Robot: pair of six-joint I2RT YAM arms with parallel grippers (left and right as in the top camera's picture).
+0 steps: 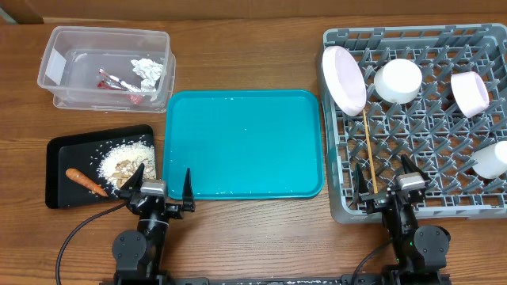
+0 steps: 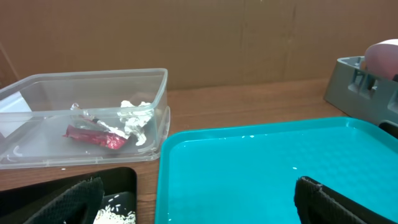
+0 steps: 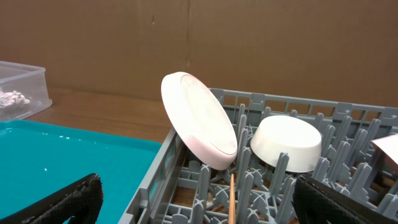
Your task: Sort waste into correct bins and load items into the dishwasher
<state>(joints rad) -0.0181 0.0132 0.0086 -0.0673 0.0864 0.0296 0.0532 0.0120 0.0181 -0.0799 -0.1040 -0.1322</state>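
Left gripper (image 1: pixel 164 176) spread wide, empty, teal tray (image 1: pixel 242 142) ahead; right gripper (image 1: pixel 383 176) wide, empty, chopsticks (image 1: pixel 369 150) between fingers (image 3: pixel 62 200), plate (image 1: pixel 343 77) beyond.

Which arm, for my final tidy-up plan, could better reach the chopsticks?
Right: the open right pincer sits at the rack's near edge beside the chopsticks; the left pincer is at the teal tray's near-left corner.

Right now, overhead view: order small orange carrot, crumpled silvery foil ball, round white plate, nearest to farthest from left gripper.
1. Small orange carrot, black tray, beside the left gripper.
2. Crumpled silvery foil ball, clear plastic tub, far left.
3. Round white plate, grey plastic rack, right side.
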